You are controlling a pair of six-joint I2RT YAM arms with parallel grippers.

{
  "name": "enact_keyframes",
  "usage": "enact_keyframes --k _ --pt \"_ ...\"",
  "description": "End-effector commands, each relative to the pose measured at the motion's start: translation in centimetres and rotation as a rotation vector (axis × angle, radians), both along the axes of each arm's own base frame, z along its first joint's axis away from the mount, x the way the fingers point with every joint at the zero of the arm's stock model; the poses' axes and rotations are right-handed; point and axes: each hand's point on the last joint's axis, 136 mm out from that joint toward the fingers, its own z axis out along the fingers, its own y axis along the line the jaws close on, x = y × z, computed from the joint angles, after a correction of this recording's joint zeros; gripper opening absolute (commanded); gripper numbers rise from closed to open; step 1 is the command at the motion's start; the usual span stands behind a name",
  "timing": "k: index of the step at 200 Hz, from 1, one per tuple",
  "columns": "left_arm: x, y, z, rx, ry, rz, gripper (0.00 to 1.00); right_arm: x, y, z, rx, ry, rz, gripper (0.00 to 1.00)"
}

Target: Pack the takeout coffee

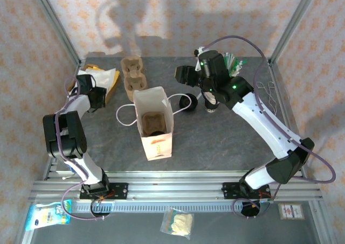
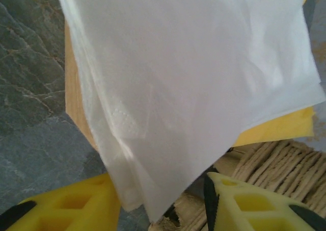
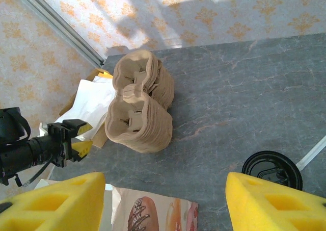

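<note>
**Operator:** Where is the takeout coffee?

**Technician:** The takeout coffee [image 1: 211,106] stands on the bench [image 1: 226,152], right of centre, directly beneath the wrist of the right arm [image 1: 259,120]. Its white side and dark lower band are visible. The arm covers its top, so I cannot tell whether a lid is fitted. A round black lid [image 1: 187,101] lies on the bench between the cup and the paper bag [image 1: 157,141], beside the bag's handle loop [image 1: 177,96].

**Operator:** What is the state of the right tool?

**Technician:** The right tool [image 3: 163,190] hangs above the bench with its jaws partly open and nothing between them. In its wrist view, one yellow finger cuts off the near edge of the black lid.

**Operator:** And the left tool?

**Technician:** The left tool [image 2: 160,190] is at the far left of the bench. Its jaws are partly open, and the corner of a white napkin stack [image 2: 193,78] hangs between them. One finger touches the napkin edge and the other stands apart from it, so the tool has not clamped the napkins.

**Operator:** What else is on the bench?

**Technician:** The bag stands upright and open with a brown pulp tray [image 1: 152,123] inside. The tray's lower part is dark and hard to read. A stack of pulp trays [image 1: 133,74] stands behind the bag. Green-and-white straws [image 1: 233,65] show behind the right arm, which hides their container.
</note>
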Motion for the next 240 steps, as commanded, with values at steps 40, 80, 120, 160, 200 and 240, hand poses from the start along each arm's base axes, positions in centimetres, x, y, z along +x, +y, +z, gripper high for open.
enact_keyframes --k 40,80,120,160,200,240 --pt "0.6 0.2 0.5 0.027 -0.006 -0.006 0.28 0.0 -0.4 0.6 0.016 -0.023 -0.008 0.63" --pt "0.8 0.2 0.9 0.031 -0.016 -0.006 0.09 -0.1 -0.5 0.5 0.014 -0.022 -0.009 0.63" --pt "0.6 0.1 2.1 0.035 -0.035 -0.012 0.1 -0.1 -0.5 0.5 0.019 -0.024 -0.008 0.64" --pt "0.4 0.1 4.8 0.058 -0.069 -0.023 0.1 -0.2 -0.6 0.5 0.022 -0.025 -0.012 0.63" --pt "-0.7 0.0 5.8 0.077 -0.066 -0.034 0.13 -0.3 -0.5 0.7 0.034 -0.027 -0.01 0.63" --pt "-2.3 -0.4 3.8 0.07 -0.018 -0.035 0.28 -0.4 -0.8 1.0 0.032 -0.035 -0.015 0.63"
